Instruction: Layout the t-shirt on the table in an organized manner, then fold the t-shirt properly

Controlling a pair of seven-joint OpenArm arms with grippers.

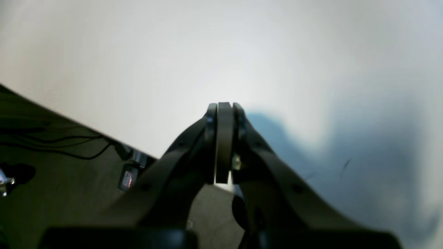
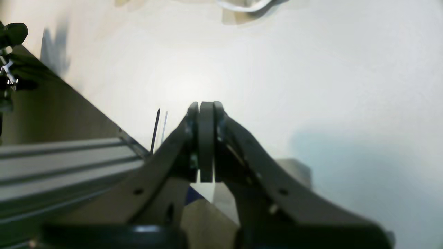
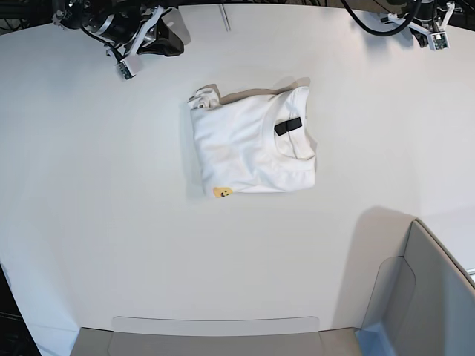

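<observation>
The white t-shirt (image 3: 249, 152) lies folded into a compact rectangle in the middle of the table (image 3: 89, 222), its black neck label (image 3: 288, 125) facing up and a yellow bit of print (image 3: 221, 192) peeking out at its lower left corner. Both arms are drawn back to the far edge, away from the shirt. My right gripper (image 2: 206, 103) is shut with nothing in it, hovering over bare tabletop; in the base view it is at the top left (image 3: 165, 42). My left gripper (image 1: 224, 104) is shut and empty too, near the table's edge.
A grey-white plastic bin (image 3: 427, 297) fills the lower right corner, with its rim (image 3: 215, 325) along the bottom of the base view. Beyond the table edge are the floor and cables (image 1: 69, 148). An aluminium rail (image 2: 62, 162) runs beside the right arm.
</observation>
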